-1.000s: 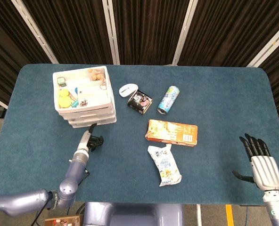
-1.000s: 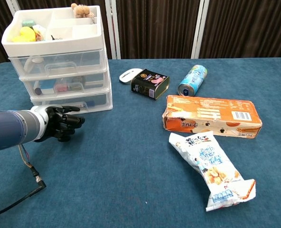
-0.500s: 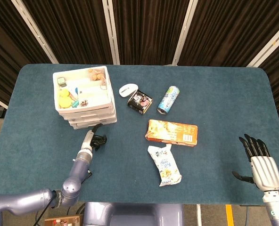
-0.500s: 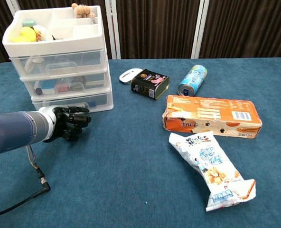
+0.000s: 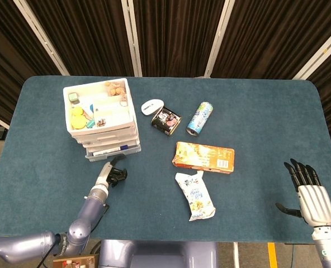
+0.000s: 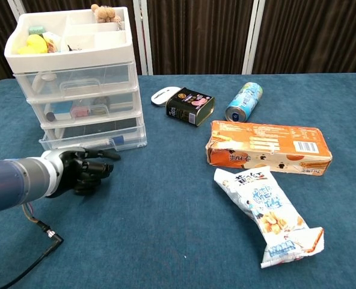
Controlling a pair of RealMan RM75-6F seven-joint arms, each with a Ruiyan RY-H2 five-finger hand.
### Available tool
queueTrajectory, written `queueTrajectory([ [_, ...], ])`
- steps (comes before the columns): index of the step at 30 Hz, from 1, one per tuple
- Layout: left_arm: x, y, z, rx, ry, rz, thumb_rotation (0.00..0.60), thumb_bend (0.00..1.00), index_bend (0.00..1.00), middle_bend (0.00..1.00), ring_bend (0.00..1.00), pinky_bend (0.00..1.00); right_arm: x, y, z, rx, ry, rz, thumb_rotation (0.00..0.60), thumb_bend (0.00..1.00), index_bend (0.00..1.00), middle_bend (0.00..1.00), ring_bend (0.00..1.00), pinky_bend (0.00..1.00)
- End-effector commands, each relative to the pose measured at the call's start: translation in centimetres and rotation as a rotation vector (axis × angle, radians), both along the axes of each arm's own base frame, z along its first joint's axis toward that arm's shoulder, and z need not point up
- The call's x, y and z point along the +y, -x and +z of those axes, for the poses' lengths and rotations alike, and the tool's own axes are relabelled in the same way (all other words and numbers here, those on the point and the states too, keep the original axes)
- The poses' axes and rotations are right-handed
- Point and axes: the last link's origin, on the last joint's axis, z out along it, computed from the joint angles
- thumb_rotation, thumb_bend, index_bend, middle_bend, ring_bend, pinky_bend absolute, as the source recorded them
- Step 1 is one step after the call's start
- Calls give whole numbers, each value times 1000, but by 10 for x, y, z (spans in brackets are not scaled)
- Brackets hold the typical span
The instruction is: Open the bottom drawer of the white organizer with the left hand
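Note:
The white organizer (image 5: 101,114) (image 6: 76,72) stands at the table's back left, its top tray full of small items. Its bottom drawer (image 5: 112,151) (image 6: 94,139) sticks out a little past the two above, with a pen visible inside. My left hand (image 5: 114,174) (image 6: 85,171) sits just in front of that drawer, fingers curled, one fingertip hooked at the drawer's front lip. My right hand (image 5: 310,192) hovers above the table's near right edge, fingers spread and holding nothing; the chest view does not show it.
Right of the organizer lie a white mouse (image 5: 152,105), a dark tin (image 5: 165,120) and a blue can (image 5: 199,118) on its side. An orange box (image 5: 204,157) and a snack bag (image 5: 194,195) occupy the middle. A cable (image 6: 42,229) trails under my left arm.
The bottom drawer has slid out toward me, and my left hand has drawn back with it. The right hand has not moved.

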Motion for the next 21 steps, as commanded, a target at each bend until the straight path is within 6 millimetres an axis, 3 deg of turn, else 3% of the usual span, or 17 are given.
queueTrajectory([
  [1, -6, 4, 3, 4, 10, -10, 600, 625, 208, 923, 928, 897, 0, 0, 0, 0, 1, -1, 600, 75, 0, 0, 0, 43],
  [5, -14, 8, 7, 9, 18, -32, 600, 624, 202, 922, 927, 897, 0, 0, 0, -1, 2, -3, 600, 75, 0, 0, 0, 43],
  [9, -25, 13, 20, 130, -8, -182, 600, 624, 178, 921, 927, 897, 0, 0, 0, -2, 3, -5, 600, 76, 0, 0, 0, 43],
  [14, -17, 13, 35, 407, -139, -417, 600, 624, 166, 925, 928, 897, 0, 0, 0, -1, 2, -5, 600, 76, 0, 0, 0, 42],
  [21, -2, 2, 48, 647, -183, -527, 600, 625, 160, 942, 943, 910, 0, 1, 0, -3, -1, -14, 600, 76, 0, 0, 0, 43],
])
